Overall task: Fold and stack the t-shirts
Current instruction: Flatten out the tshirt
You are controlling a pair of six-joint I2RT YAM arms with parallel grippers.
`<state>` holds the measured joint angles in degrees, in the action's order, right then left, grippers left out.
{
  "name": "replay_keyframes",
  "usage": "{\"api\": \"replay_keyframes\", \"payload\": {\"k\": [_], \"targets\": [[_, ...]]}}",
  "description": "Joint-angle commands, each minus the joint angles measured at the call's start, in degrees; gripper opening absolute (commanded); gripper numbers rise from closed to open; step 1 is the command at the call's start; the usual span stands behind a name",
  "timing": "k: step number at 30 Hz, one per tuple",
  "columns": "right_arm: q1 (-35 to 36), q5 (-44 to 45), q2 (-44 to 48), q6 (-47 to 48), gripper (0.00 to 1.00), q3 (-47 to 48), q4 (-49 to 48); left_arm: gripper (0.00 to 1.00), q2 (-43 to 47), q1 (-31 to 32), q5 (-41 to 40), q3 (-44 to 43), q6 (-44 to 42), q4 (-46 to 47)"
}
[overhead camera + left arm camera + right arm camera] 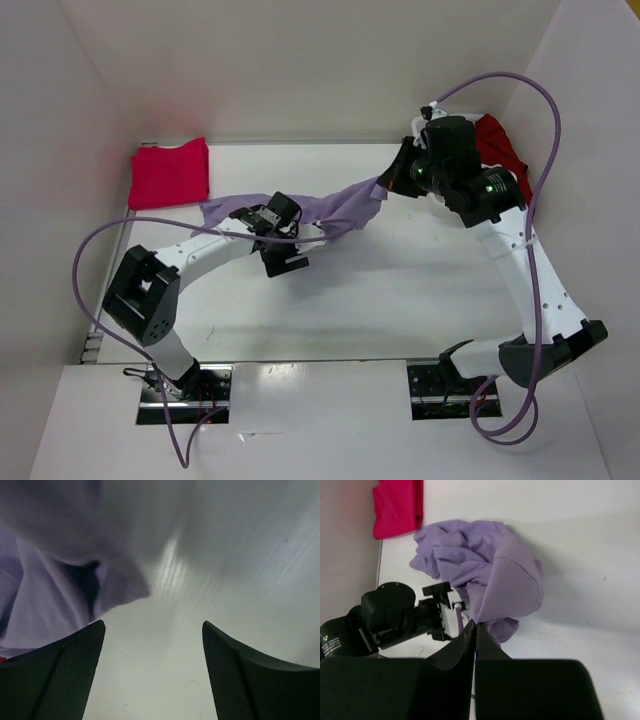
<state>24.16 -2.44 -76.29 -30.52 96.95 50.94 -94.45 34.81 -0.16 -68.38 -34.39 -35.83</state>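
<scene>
— On the tabletop (420, 290), where's the lavender t-shirt (340, 210)?
— Stretched across its middle, limp and light. Right claw (475, 626) pinches its edge; left claw (153, 626) hangs spread beside it. I'd grab a hem corner.

Top external: you look from above and behind the arm bases, down over the whole white table (400, 300). The lavender t-shirt (345, 205) lies mid-frame, fairly far off.

Left wrist: you look down between the two fingers (60, 675) of the left gripper (153, 624), very close to the lavender t-shirt. The shirt fills the upper left, blurred, with bare table to its right.

Right wrist: you look along the right gripper (475, 627) from just above the lavender t-shirt, facing across it at middle range. This view shares three things with the top view: the lavender t-shirt, the magenta t-shirt (397, 505) beyond it, and the left arm (390, 615) beside it. The left wrist view shares only the lavender t-shirt, the table and a sliver of the magenta t-shirt.
</scene>
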Motion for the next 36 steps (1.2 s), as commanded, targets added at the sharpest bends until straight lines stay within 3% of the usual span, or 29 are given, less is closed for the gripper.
{"api": "replay_keyframes", "payload": {"k": [1,5,9,12,13,14,15,18,26,27,36], "targets": [[-0.17,1.29,1.58,0.90,0.00,1.32,2.76,0.85,-1.16,0.34,-1.59,0.87,3.36,10.16],[-0.17,1.29,2.11,0.90,0.00,3.59,4.43,0.89,-1.79,0.35,-7.65,0.10,7.31,15.35],[-0.17,4.18,0.54,3.44,0.00,11.57,7.41,0.91,0.59,0.35,-3.98,0.09,6.80,16.07],[-0.17,6.56,-8.58,6.26,0.00,33.76,15.30,0.91,-1.78,0.35,-3.44,-1.84,5.48,14.65],[0.35,8.05,-12.53,7.05,0.00,53.41,18.64,0.91,-3.44,0.35,-3.44,-2.37,5.48,14.04],[3.06,11.72,-18.48,6.27,0.00,60.66,21.02,0.91,-4.15,0.35,-3.44,-3.50,5.48,13.17],[4.13,11.75,-19.76,7.31,0.00,67.69,18.96,0.91,-4.77,-0.43,-3.44,-4.21,6.26,13.16],[4.93,11.06,-23.28,8.20,0.00,75.72,16.56,0.92,-4.25,-1.23,2.26,-5.88,7.32,11.66],[5.46,8.23,-23.65,8.73,0.00,74.53,15.95,0.92,-7.31,-1.23,12.98,-5.27,7.32,8.68],[5.46,8.24,-23.64,8.73,0.00,74.01,15.95,1.00,-7.32,-1.23,15.17,-5.27,7.32,8.07],[5.46,10.69,-23.64,8.73,0.00,74.70,16.47,1.00,-12.41,4.04,31.34,-13.26,9.86,7.88]]}}
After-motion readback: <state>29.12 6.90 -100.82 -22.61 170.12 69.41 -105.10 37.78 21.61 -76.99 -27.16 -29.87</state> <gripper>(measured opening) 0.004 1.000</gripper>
